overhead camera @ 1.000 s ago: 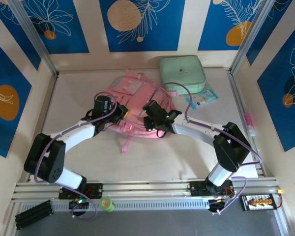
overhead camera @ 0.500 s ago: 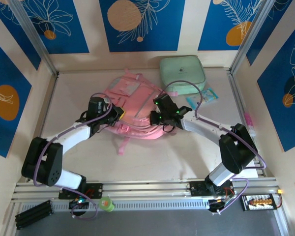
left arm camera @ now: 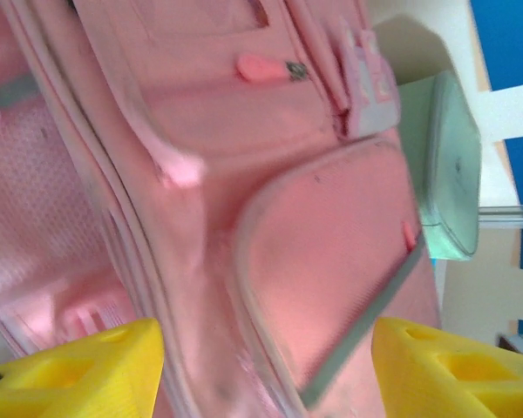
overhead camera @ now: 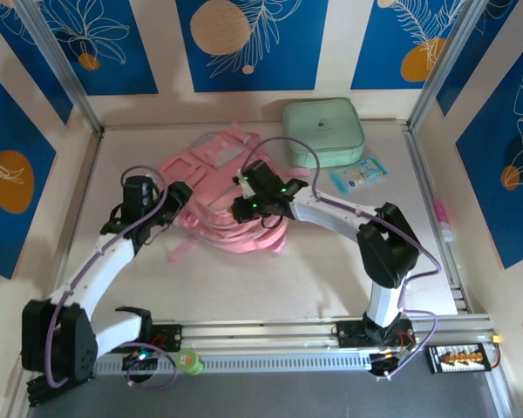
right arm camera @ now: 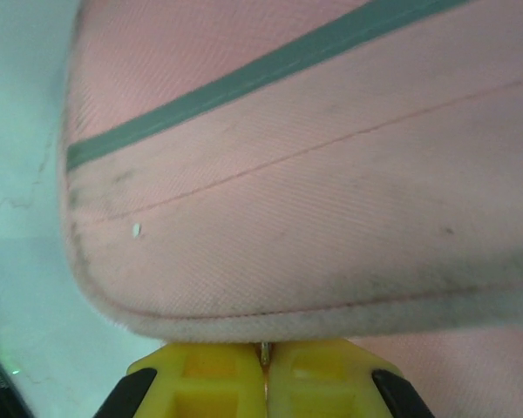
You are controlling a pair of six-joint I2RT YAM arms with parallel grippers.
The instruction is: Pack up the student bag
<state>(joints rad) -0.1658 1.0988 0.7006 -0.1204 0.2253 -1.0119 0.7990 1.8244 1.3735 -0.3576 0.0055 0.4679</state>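
The student bag (overhead camera: 218, 187) is a soft pink backpack lying flat at the middle of the table, its straps trailing toward the front. My left gripper (overhead camera: 171, 198) sits at the bag's left edge. Its yellow fingers (left arm camera: 78, 370) stand open just above the pink front pocket (left arm camera: 331, 252), holding nothing. My right gripper (overhead camera: 244, 206) rests on the bag's middle. In the right wrist view its yellow pads (right arm camera: 218, 379) are shut under a padded pink edge (right arm camera: 314, 318), with a thin metal tab pinched between them.
A mint-green zip case (overhead camera: 324, 131) lies at the back right, just beyond the bag, also in the left wrist view (left arm camera: 444, 174). A blue-and-white packet (overhead camera: 359, 172) lies to the right of the bag. A pink pen (overhead camera: 442, 219) rests by the right rail.
The left gripper let go, opened and drew back to the left. The right gripper moved left, shut, and the bag shifted and turned leftward with it.
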